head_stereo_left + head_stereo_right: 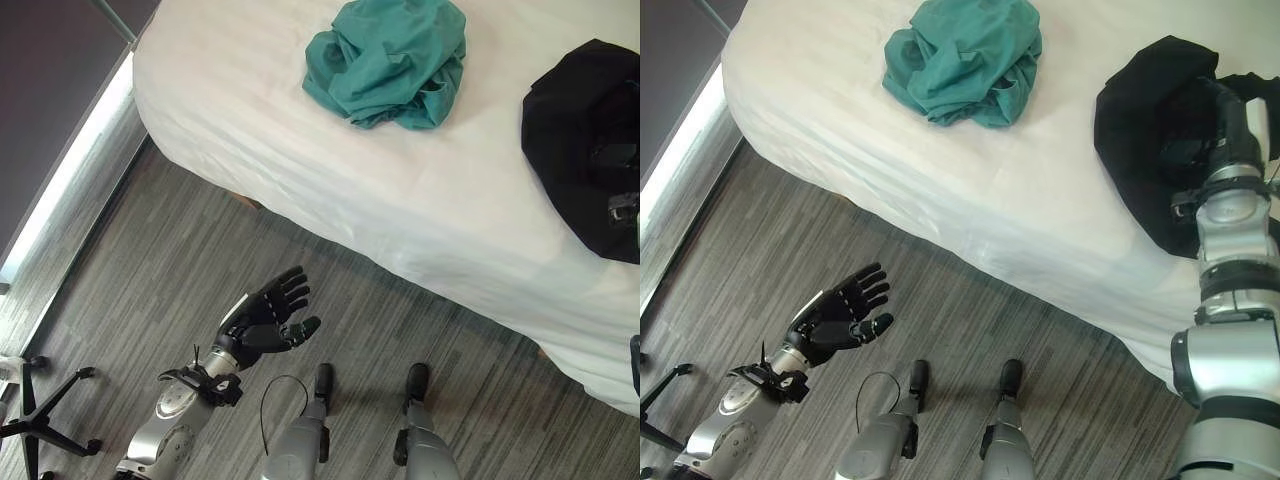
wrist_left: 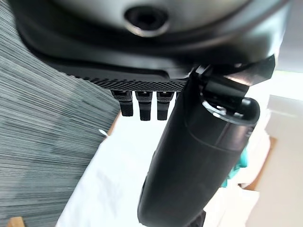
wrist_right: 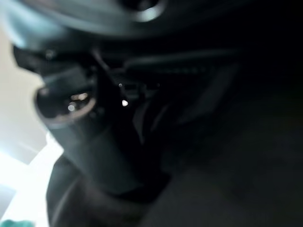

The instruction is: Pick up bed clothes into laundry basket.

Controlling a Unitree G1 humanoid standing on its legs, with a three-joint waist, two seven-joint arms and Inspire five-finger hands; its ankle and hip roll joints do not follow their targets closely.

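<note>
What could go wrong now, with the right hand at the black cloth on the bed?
The right hand is on the black cloth, its fingers hidden, so it may catch only a fold, or the sheet. The green cloth lies farther in and may be a long reach. The left hand is open over the floor, away from the bed.

White-sheeted bed point(image 1: 330, 170) on grey striped floor point(image 1: 180, 270), chair base point(image 1: 40, 420) nearby.

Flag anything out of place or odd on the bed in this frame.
Two crumpled garments lie on the white bed: a teal one and a black one, which the right robot hand is at. No basket in view. Nothing looks damaged.
</note>
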